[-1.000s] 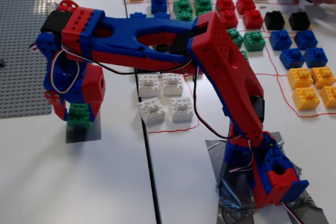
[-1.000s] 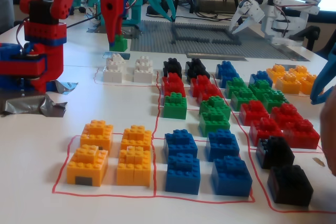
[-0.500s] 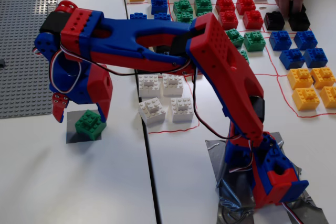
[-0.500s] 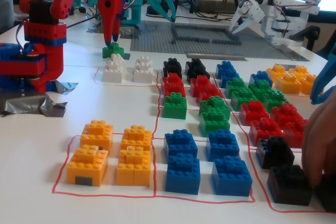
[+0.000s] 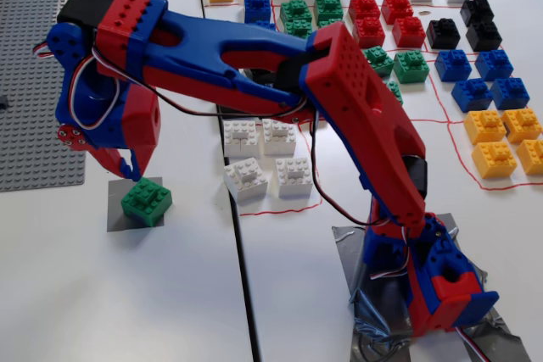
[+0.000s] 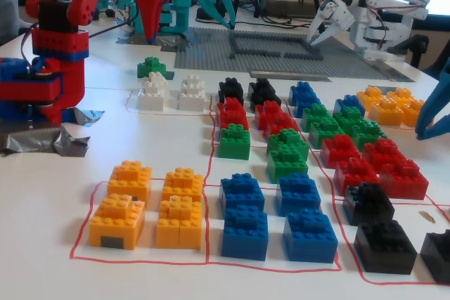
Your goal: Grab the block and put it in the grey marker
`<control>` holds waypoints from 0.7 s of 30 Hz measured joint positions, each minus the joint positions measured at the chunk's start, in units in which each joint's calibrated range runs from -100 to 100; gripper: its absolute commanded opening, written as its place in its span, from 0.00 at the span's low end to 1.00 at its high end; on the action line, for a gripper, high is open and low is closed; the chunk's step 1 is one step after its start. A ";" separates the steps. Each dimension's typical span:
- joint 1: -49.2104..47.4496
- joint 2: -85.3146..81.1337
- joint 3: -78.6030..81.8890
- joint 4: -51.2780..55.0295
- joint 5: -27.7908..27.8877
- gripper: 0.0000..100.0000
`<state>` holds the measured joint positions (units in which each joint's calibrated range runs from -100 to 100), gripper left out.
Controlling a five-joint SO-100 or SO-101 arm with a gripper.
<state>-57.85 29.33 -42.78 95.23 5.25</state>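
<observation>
A small green studded toy brick (image 5: 146, 201) sits on a flat matte grey tape patch (image 5: 119, 214) on the white table (image 5: 127, 294), turned at an angle to the patch's edges and covering its right part in a fixed view. Above it hangs the red-and-blue two-finger gripper (image 5: 119, 164) of the robot arm, its fingers parted and holding nothing; the fingertips stand clear of the brick, up and to the left of it in that view. In the other fixed view the same green brick (image 6: 152, 69) lies on the table beyond a pair of white bricks (image 6: 169, 92), with the gripper (image 6: 149, 33) raised well above it, pointing down, and a plain gap between the two. The arm's base stands on crumpled silver tape (image 5: 382, 311) at lower right of a fixed view. Sorted groups of white, green, red, black, blue and yellow bricks fill red-outlined fields (image 5: 454, 150) to the right, and a large grey studded baseplate (image 5: 38, 65) lies at the left edge.
</observation>
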 measured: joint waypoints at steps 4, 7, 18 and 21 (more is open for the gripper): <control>2.56 -5.17 0.91 0.00 -3.37 0.00; 6.22 -12.43 5.90 0.89 -3.47 0.00; 21.59 -26.70 13.17 1.62 -0.68 0.00; 27.22 -30.04 15.44 0.49 0.15 0.00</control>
<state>-30.63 -0.71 -27.34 95.71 5.40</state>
